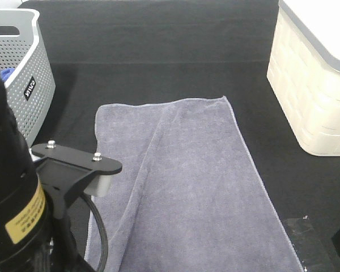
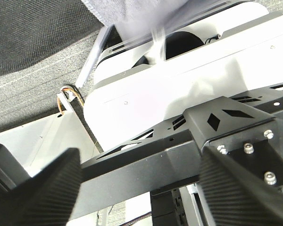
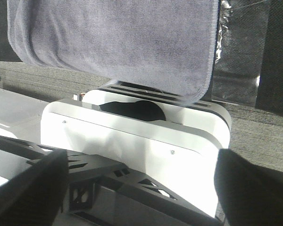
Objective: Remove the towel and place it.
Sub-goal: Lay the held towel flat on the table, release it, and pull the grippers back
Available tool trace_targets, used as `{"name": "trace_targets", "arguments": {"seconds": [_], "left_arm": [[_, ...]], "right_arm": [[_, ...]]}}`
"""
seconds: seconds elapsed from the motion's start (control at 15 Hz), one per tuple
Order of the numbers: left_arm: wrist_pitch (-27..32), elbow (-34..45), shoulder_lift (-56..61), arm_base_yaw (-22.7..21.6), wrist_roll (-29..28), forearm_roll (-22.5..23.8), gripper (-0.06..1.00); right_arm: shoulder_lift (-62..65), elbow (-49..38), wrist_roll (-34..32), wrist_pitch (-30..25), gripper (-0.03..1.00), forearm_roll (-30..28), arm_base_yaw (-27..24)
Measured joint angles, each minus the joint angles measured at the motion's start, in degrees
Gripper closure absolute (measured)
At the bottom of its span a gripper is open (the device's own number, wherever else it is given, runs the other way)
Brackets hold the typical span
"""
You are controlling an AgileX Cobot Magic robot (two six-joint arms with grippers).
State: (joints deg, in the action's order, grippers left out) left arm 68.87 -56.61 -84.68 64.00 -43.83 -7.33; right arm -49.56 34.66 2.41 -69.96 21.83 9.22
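- Your left gripper (image 2: 137, 162): black fingers (image 2: 37, 188) spread wide, nothing between them, gripping nothing.
- Your right gripper (image 3: 141, 188): same state, fingers (image 3: 254, 188) far apart, gap holds no cloth.
- Both claws are raised in front of the robot's white housing (image 3: 132, 132), clear of the towel and not touching it.
- The towel (image 1: 187, 181) lies lengthwise on the black table (image 1: 158, 45), mostly flat, with one long crease running from the far edge toward the near left.
- Its near end drapes over the table's front edge. The right wrist view shows it hanging (image 3: 113, 37) above the white housing, and the left wrist view catches a blurred corner (image 2: 132, 14).
- Its far end lies between the two baskets, touching neither.
- Grey perforated basket (image 1: 22, 79) is at far left, with something bright blue (image 1: 5, 73) inside.
- Cream basket (image 1: 311, 85) is at far right.
- In the high view, your left arm (image 1: 11, 187) and its black bracket (image 1: 73, 156) cover the towel's near-left part.
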Motion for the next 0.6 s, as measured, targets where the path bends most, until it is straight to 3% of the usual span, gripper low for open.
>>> {"name": "trace_targets", "arguments": {"seconds": [0.27, 0.47, 0.6], "left_arm": [[0.1, -2.7, 0.0, -1.9, 0.1, 10.0, 0.24], [-2.9, -4.2, 0.0, -11.7, 2.6, 14.6, 0.24], [-11.1, -4.2, 0.0, -20.2, 6.0, 14.9, 0.27]], "right_arm": [[-2.2, 1.4, 3.1, -0.1, 0.19, -1.4, 0.0], [-9.6, 7.9, 6.0, 3.6, 0.26, -1.6, 0.0], [-16.5, 14.2, 7.3, 5.3, 0.32, -1.7, 0.0]]}}
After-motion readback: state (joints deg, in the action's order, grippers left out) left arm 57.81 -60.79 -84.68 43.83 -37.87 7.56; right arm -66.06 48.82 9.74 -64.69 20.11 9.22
